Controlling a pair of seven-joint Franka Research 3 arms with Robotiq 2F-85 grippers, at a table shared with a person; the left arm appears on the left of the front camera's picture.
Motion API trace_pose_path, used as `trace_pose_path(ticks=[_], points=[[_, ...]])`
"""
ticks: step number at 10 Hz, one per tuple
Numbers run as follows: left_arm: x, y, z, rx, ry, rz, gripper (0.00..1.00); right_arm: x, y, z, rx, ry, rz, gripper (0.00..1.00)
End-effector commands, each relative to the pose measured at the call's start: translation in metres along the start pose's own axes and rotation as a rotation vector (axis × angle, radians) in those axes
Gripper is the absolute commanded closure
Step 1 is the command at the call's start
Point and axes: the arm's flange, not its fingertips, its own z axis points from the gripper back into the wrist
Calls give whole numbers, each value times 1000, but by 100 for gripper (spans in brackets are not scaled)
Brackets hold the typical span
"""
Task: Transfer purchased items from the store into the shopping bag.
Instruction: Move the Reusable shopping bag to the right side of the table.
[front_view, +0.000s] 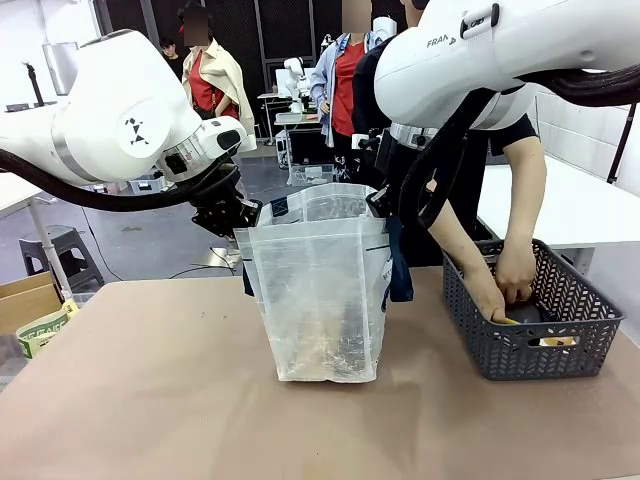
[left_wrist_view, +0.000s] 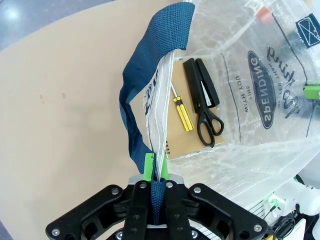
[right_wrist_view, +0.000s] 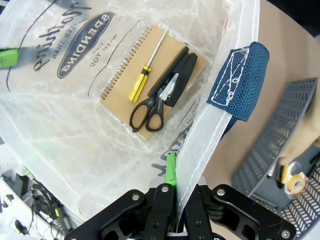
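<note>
The shopping bag (front_view: 318, 290), translucent plastic with navy handles, stands upright and held open on the brown table (front_view: 150, 400). My left gripper (front_view: 243, 220) is shut on its left rim and navy handle (left_wrist_view: 137, 75); the left wrist view shows the jaws of the gripper (left_wrist_view: 156, 170) pinching them. My right gripper (front_view: 383, 205) is shut on the opposite rim, seen close in the right wrist view (right_wrist_view: 176, 176). Purchased items lie on the bag's bottom: a tan spiral notebook (right_wrist_view: 122, 87), a yellow-handled screwdriver (right_wrist_view: 140, 82), black scissors (right_wrist_view: 152, 110) and a black stapler (right_wrist_view: 182, 67).
A dark grey lattice basket (front_view: 560, 345) sits right of the bag. The person's hands (front_view: 505, 280) reach into it, and a tape roll (right_wrist_view: 295, 184) lies inside. A cardboard box (front_view: 25, 300) stands off the table's left edge.
</note>
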Motion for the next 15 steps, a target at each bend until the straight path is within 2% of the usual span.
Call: trace_pose_path(ticks=[1,15], points=[[-1,3,1,6,-4,15,100,-1,-3,2,-3,-4,-4,100],[-1,3,1,6,-4,15,100,-1,-3,2,-3,-4,-4,100]])
